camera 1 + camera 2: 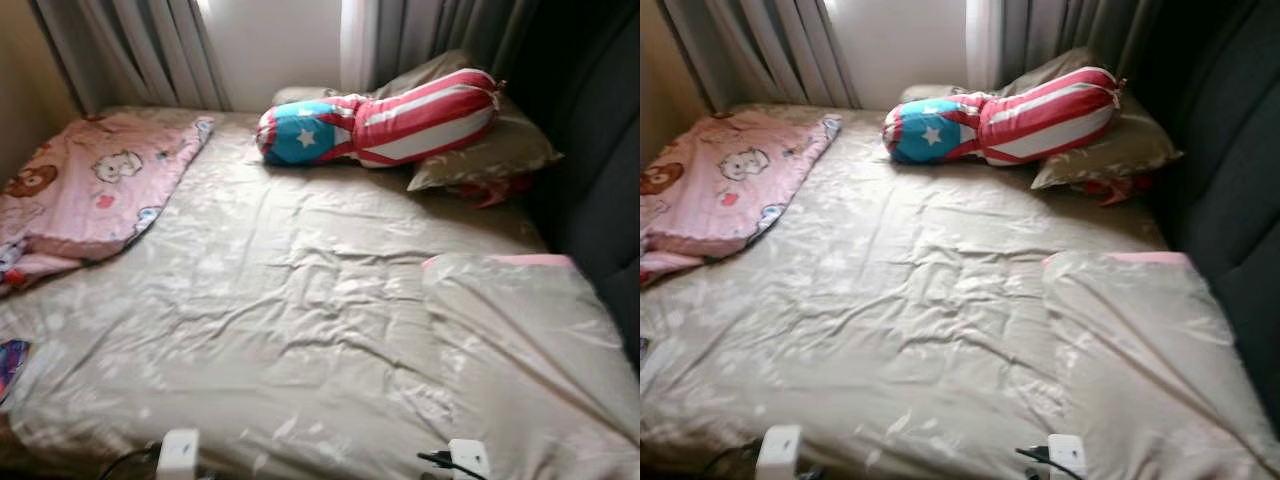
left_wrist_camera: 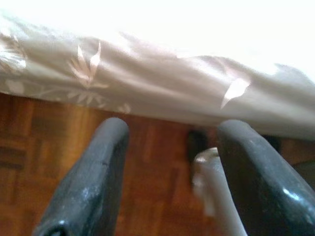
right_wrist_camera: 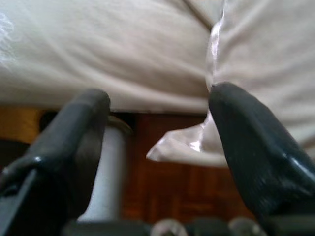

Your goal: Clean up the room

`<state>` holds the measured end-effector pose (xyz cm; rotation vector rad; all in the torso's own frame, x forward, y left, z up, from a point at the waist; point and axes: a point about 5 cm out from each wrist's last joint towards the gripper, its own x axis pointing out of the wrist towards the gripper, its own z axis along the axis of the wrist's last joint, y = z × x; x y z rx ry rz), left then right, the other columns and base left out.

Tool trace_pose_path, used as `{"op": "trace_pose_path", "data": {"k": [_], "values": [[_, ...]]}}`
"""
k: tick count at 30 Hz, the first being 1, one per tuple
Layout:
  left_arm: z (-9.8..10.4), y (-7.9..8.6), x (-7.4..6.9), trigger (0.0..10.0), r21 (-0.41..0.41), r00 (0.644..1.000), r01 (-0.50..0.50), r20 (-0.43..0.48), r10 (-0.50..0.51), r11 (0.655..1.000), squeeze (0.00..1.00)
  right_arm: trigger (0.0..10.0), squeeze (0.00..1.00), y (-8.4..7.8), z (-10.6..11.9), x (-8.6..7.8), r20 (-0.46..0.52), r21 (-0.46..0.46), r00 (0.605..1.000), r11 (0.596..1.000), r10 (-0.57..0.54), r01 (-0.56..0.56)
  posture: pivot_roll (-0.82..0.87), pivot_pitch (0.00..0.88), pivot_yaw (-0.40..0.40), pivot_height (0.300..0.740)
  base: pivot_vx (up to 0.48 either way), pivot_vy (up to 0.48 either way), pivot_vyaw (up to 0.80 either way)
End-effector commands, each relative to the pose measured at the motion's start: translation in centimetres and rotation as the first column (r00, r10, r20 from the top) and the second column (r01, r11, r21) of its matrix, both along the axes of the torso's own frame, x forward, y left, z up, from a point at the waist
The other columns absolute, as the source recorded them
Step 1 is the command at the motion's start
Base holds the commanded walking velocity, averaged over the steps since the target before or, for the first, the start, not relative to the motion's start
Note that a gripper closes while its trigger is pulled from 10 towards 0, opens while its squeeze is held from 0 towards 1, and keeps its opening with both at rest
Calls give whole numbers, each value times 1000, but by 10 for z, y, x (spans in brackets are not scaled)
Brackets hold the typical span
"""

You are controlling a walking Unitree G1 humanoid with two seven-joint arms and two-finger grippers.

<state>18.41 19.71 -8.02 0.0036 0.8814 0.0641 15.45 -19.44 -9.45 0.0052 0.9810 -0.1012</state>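
Note:
A bed (image 1: 300,330) with a beige leaf-patterned sheet lies before me. A folded pink cartoon blanket (image 1: 95,185) lies on its left side. A red, white and blue star-patterned bolster (image 1: 380,125) rests at the head against a beige pillow (image 1: 500,150). A beige quilt with pink lining (image 1: 520,340) is folded at the right. My left gripper (image 2: 170,142) hangs open beside the bed's edge above the wooden floor (image 2: 59,157). My right gripper (image 3: 160,128) is open too, above the hanging sheet (image 3: 123,54).
Grey curtains (image 1: 150,50) and a bright window stand behind the bed. A dark padded headboard (image 1: 600,170) runs along the right. Two white arm parts (image 1: 178,452) show at the bottom edge. A colourful object (image 1: 10,362) lies at the bed's left edge.

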Motion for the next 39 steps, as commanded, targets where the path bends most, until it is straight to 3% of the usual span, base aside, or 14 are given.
{"op": "trace_pose_path", "data": {"k": [1,39], "values": [[-4,14,-13,10000,38,999,-12,-50,13,999,0,10000,0,12,-1,2,5,26,1000,1000,12,-12,-39,63,-10,740,0,458,800],[-4,12,-11,10000,35,999,-19,-49,21,999,0,10000,0,9,0,3,6,33,1000,999,-12,11,-36,64,-17,740,0,461,21]]}}
